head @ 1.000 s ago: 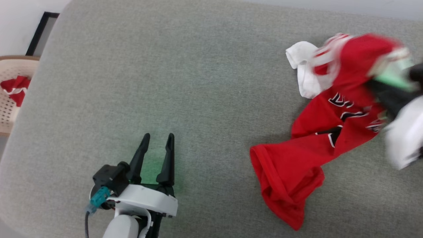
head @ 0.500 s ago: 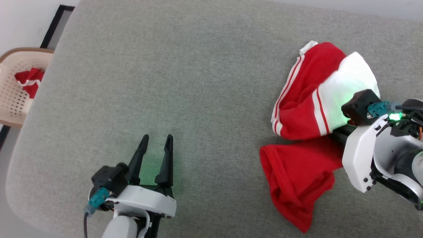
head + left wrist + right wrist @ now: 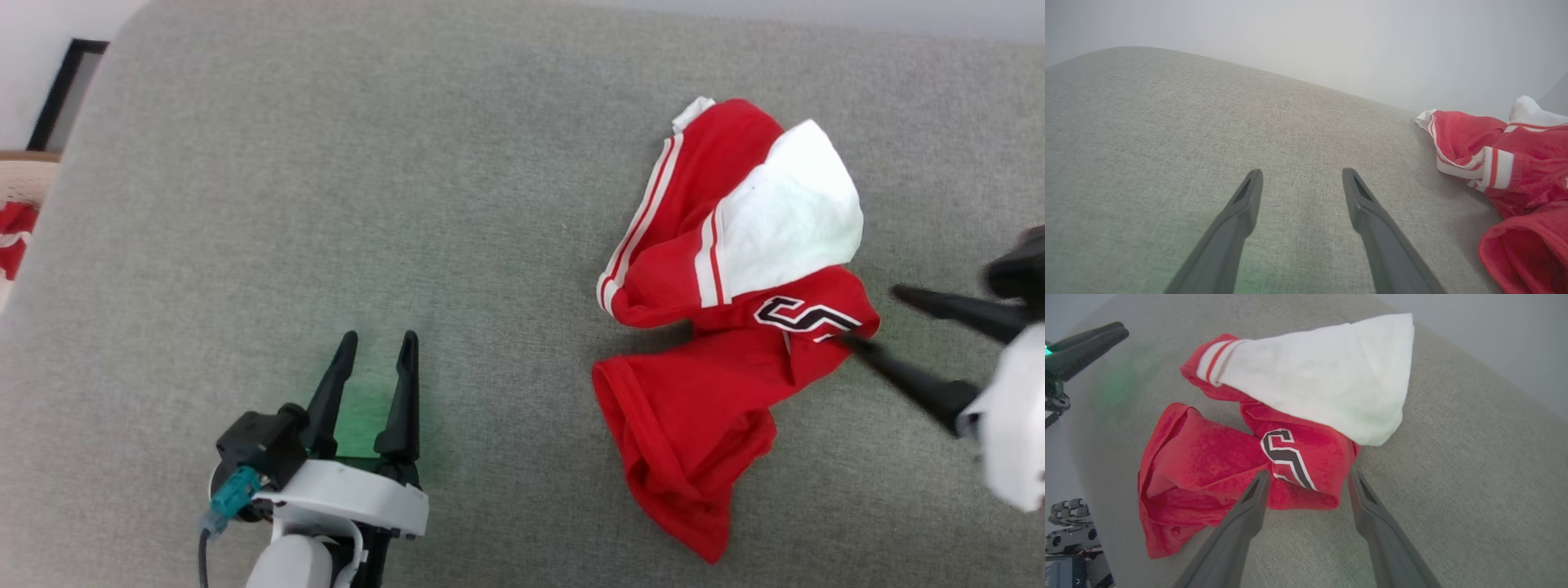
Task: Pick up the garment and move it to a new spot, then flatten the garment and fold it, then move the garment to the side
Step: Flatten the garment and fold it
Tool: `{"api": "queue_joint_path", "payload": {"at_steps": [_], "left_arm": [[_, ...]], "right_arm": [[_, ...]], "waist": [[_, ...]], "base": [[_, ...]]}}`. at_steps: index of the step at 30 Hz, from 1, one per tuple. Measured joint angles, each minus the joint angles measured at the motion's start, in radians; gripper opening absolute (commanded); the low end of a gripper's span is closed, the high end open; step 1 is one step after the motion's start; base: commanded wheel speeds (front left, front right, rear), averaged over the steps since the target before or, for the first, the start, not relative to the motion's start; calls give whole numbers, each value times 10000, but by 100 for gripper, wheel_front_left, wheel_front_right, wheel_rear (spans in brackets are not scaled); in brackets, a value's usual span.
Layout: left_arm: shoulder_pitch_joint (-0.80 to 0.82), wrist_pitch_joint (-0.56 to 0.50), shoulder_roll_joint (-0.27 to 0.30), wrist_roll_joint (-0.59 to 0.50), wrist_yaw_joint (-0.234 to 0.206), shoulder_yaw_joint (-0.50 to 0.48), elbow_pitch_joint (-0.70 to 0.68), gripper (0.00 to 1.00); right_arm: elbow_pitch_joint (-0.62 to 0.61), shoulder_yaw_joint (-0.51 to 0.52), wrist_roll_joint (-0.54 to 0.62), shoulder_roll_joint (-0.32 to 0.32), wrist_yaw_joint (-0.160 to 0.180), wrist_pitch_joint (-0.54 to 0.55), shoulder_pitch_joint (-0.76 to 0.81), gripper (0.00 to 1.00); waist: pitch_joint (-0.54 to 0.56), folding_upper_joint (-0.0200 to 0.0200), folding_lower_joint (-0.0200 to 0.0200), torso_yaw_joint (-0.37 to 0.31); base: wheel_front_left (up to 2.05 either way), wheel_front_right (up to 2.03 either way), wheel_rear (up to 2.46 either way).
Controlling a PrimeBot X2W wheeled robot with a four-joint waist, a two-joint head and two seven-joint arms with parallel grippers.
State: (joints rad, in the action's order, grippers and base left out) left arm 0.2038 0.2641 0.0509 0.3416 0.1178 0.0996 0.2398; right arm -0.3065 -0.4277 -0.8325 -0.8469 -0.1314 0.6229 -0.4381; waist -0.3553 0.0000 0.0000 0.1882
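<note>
Jaws apart on both grippers, nothing held.

Right gripper [image 3: 872,318]: fingers spread, tips at the right edge of the garment [image 3: 694,400]. In the right wrist view they sit either side of the fold that carries a black-white letter. Contact with the fabric: cannot tell. The gripper is blurred in the head view.

Left gripper [image 3: 380,336]: fingers spread over bare cushion [image 3: 326,163], well apart from the garment. Green glow on the grey fabric between the fingers.

Garment: crumpled heap on the right half of the cushion, not flat. A white sleeve lies on top at the far side, with red-white striped trim along its left edge. The red body is bunched below it, and one open end trails toward the near edge of the cushion. In the left wrist view the heap lies to the right of the fingers, clear of them.

Basket [image 3: 20,175]: beige, at the far left edge of the head view, beside the cushion. A red-white cloth [image 3: 10,237] shows with it.
</note>
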Motion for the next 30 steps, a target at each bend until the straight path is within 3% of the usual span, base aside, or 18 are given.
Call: {"api": "queue_joint_path", "payload": {"at_steps": [4,8,18,30], "left_arm": [[86,0,0,6,13,82,-23,100],[360,0,-2,82,52,307,12,100],[565,0,6,359,59,445,151,100],[697,0,0,472,54,552,132,100]], "right_arm": [[-274,1262,-796,-151,0,570,225,100],[136,1910,-1137,276,0,1214,-284,100],[1918,1601,-926,1158,0,2619,-2228,100],[2692,1218,-986,1632,2,2777,-2800,100]], "waist": [[-213,0,0,-76],[-456,0,0,1],[-880,0,0,656],[-1159,0,0,901]], "base": [[0,0,0],[0,0,0],[0,0,0],[0,0,0]]}}
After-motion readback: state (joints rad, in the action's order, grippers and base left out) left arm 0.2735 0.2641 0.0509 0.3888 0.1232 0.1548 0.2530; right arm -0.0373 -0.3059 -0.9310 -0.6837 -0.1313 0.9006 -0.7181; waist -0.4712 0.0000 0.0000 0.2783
